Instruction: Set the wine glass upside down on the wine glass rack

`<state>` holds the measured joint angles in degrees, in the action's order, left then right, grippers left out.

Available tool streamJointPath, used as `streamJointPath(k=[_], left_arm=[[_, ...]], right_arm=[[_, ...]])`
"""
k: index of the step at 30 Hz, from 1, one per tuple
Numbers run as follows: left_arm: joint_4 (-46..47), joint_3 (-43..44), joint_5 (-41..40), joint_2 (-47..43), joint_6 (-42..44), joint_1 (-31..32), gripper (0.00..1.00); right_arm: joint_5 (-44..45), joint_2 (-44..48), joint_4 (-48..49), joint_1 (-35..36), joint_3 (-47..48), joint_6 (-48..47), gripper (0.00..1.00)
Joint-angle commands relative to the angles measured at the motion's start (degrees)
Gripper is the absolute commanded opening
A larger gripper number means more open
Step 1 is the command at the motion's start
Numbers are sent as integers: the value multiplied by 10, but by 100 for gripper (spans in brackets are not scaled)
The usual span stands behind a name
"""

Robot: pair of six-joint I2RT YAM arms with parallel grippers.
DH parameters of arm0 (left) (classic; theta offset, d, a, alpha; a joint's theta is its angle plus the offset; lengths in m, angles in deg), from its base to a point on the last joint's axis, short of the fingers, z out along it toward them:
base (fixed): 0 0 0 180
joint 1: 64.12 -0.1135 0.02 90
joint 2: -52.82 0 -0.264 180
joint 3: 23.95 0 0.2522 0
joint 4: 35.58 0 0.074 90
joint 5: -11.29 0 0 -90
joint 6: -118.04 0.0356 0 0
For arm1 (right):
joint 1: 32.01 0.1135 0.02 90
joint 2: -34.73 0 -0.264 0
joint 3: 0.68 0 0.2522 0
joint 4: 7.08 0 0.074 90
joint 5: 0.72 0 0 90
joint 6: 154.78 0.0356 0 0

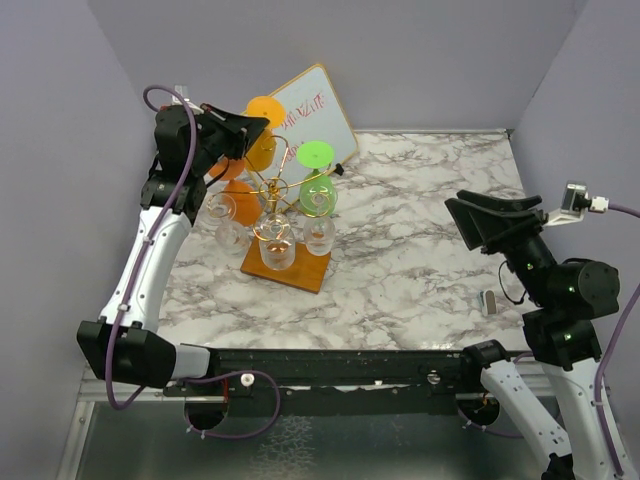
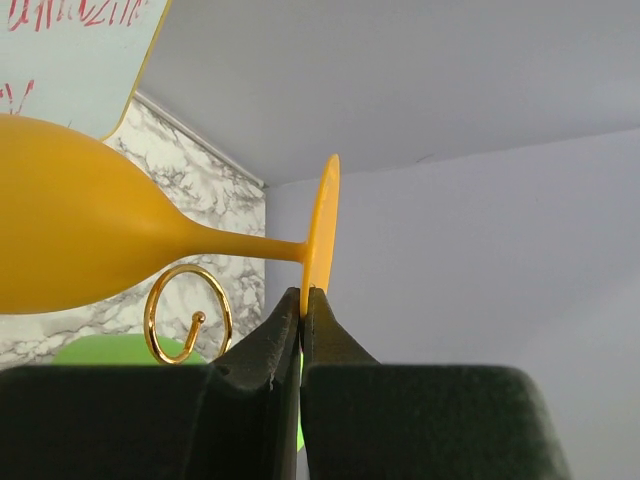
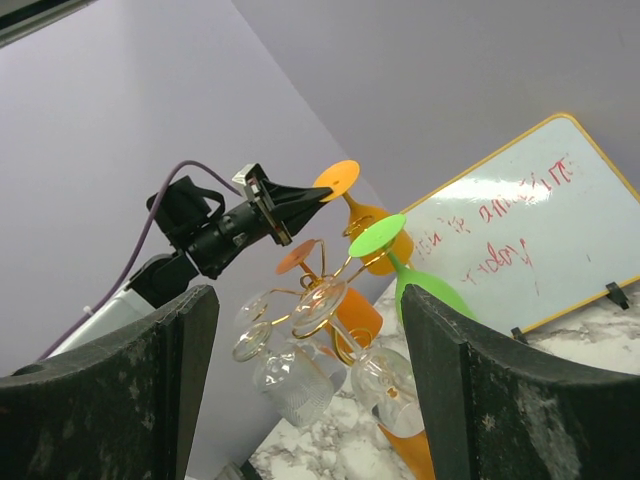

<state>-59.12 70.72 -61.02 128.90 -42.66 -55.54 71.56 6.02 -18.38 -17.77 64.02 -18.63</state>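
Note:
My left gripper (image 1: 258,126) is shut on the round foot of a yellow wine glass (image 1: 262,145), held bowl-down over the back left of the wine glass rack (image 1: 277,190). In the left wrist view the jaws (image 2: 302,296) pinch the foot's rim; the glass (image 2: 70,230) lies sideways, its stem above a gold spiral curl (image 2: 188,313). The rack is gold wire on a brown wooden base (image 1: 300,272). The right wrist view shows the rack (image 3: 322,300), the yellow glass (image 3: 378,240) and the left gripper (image 3: 318,194). My right gripper (image 1: 468,216) is open and empty, far right of the rack.
A green glass (image 1: 318,190), an orange glass (image 1: 240,205) and several clear glasses (image 1: 276,240) hang upside down on the rack. A tilted whiteboard (image 1: 315,105) stands behind it. A small grey object (image 1: 490,300) lies near the right arm. Purple walls close in the marble table (image 1: 420,250).

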Motion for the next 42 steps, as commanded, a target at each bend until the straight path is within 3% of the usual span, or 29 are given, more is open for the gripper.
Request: streamJointPath(k=[1,11,42], left_arm=[[-29,-9,-23,-25,-9,-4,0],[-42,-29,-52,-52,-16,-4,0],[-2,-100,69,-103,-51,-5,0]], right_arm=[[14,9,-16,0,8,-9,78],[24,15,-24,0,14,-20,78],[42,24,-54,0,23,-31,78]])
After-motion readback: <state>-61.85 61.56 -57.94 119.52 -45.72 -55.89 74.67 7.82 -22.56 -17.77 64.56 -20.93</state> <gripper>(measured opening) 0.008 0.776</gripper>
